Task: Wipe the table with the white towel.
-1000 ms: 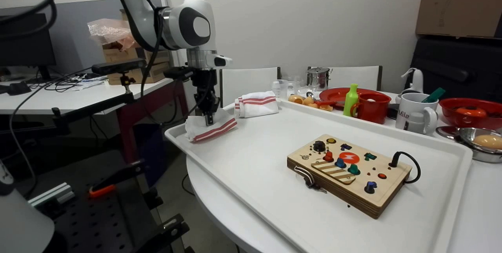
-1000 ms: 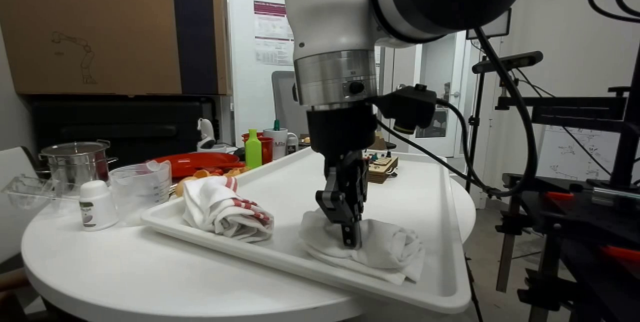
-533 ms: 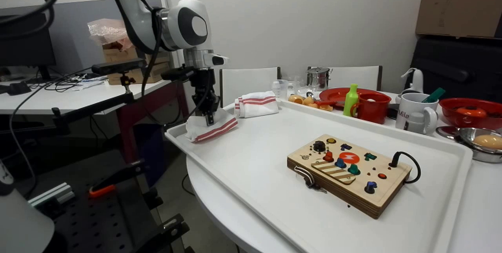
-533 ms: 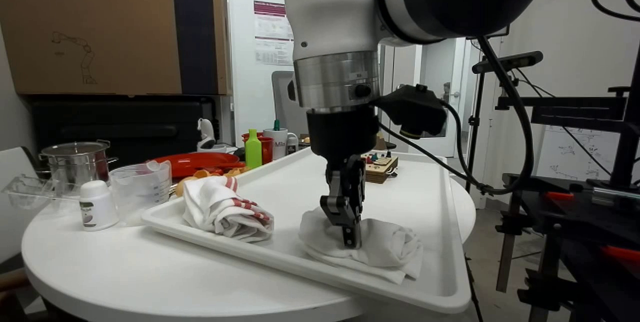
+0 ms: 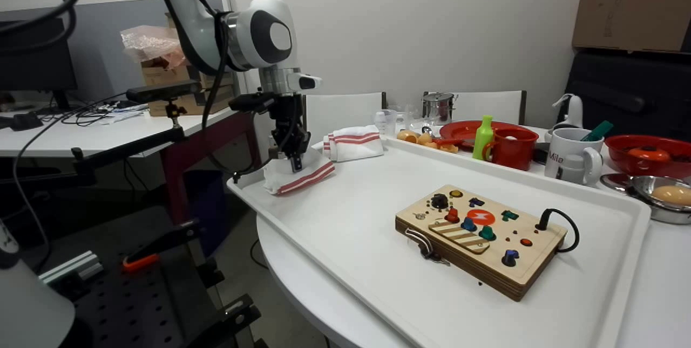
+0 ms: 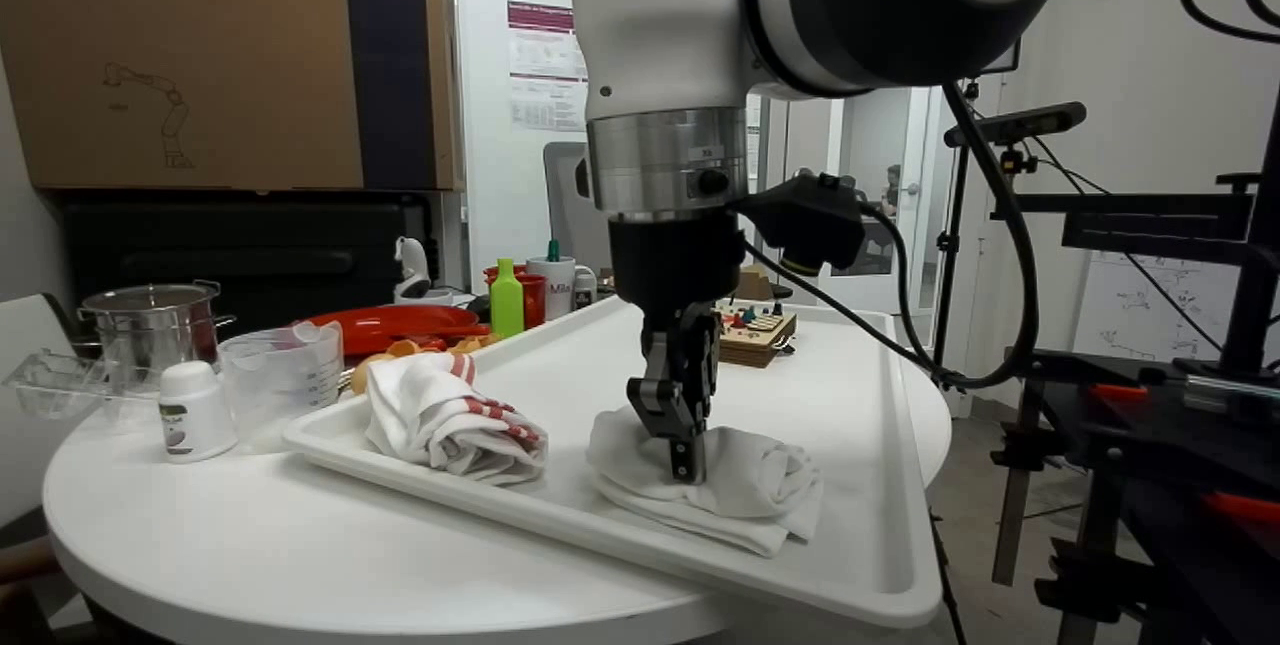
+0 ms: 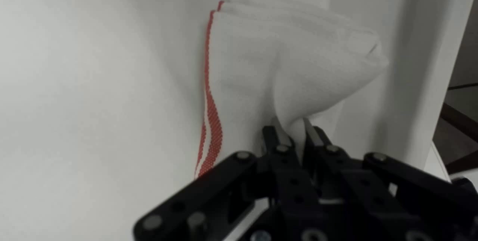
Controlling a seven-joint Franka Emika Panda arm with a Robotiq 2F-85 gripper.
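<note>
The table is a large glossy white tray-like top with a raised rim; its bare surface shows in both exterior views (image 5: pixel 345 224) (image 6: pixel 590 375) and in the wrist view (image 7: pixel 93 102). The white towel, folded with red stripes, lies on it near one end in both exterior views (image 5: pixel 309 178) (image 6: pixel 765 485). My gripper (image 5: pixel 296 166) points down onto the towel and also shows in an exterior view (image 6: pixel 688 470). In the wrist view the fingers (image 7: pixel 295 130) are closed on a bunched fold of the towel (image 7: pixel 242 65). The towel's underside is hidden.
A second folded striped towel (image 5: pixel 353 144) lies beside the held one, near the rim. A wooden toy board (image 5: pixel 475 234) with knobs sits farther along. Beyond the rim stand a green bottle (image 5: pixel 483 138), a red mug (image 5: pixel 515 149), a white mug (image 5: pixel 567 154) and a pot (image 6: pixel 150 325).
My gripper and the towel in it have slid a short way over the table, away from the end rim and toward the second towel. The other objects have not moved.
</note>
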